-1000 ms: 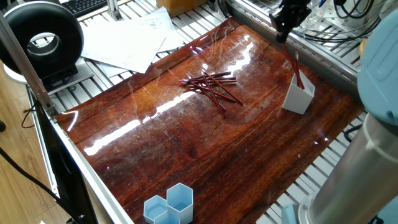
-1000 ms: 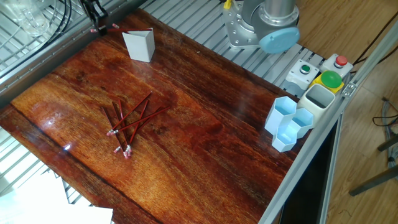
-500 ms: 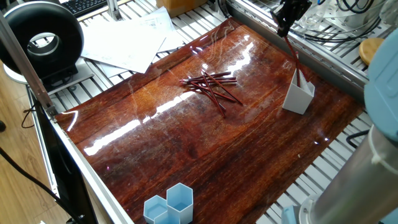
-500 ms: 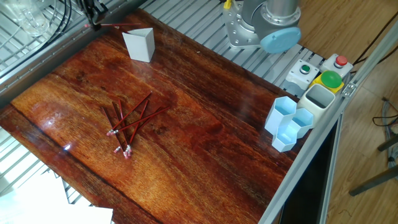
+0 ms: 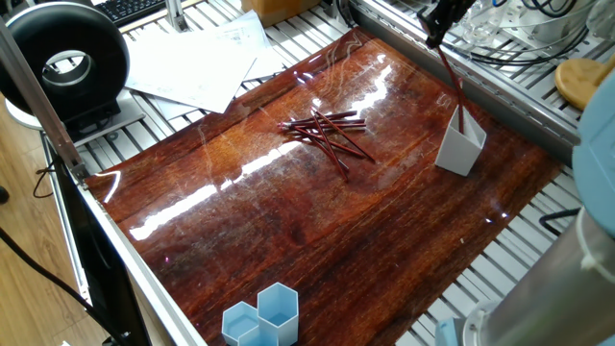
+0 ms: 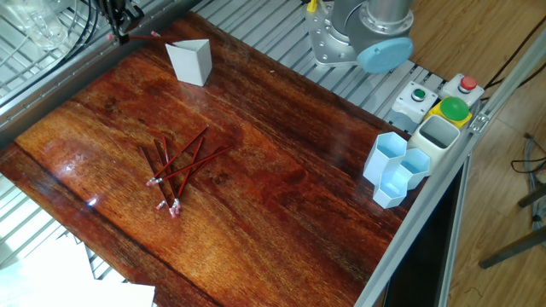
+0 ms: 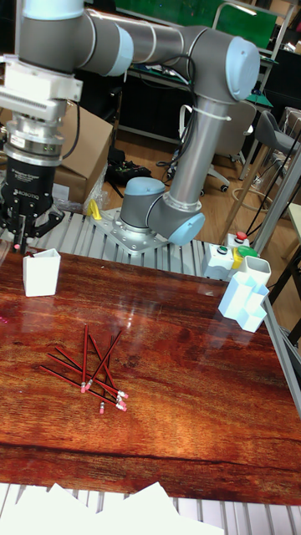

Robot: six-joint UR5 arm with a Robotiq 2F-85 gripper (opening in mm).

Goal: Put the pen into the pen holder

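Your gripper (image 5: 434, 37) pinches the pen (image 5: 452, 85); only this side shows its tip inside the holder (image 5: 460, 146).

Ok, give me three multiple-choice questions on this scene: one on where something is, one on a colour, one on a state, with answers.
1. Where does the holder stand?
A) on the floor
B) on the table, below the gripper
C) on a chair

2. What colour are the hexagonal cups?
A) light blue
B) red
C) black

3. How is the pen nearest the holder?
A) lying flat on the table
B) held tilted in the gripper
C) balanced across the holder's rim

Answers:
1 B, the holder sits on the wood right under the gripper.
2 A, the cups are pale blue.
3 B, the gripper is shut on the pen, which slants down toward the holder.
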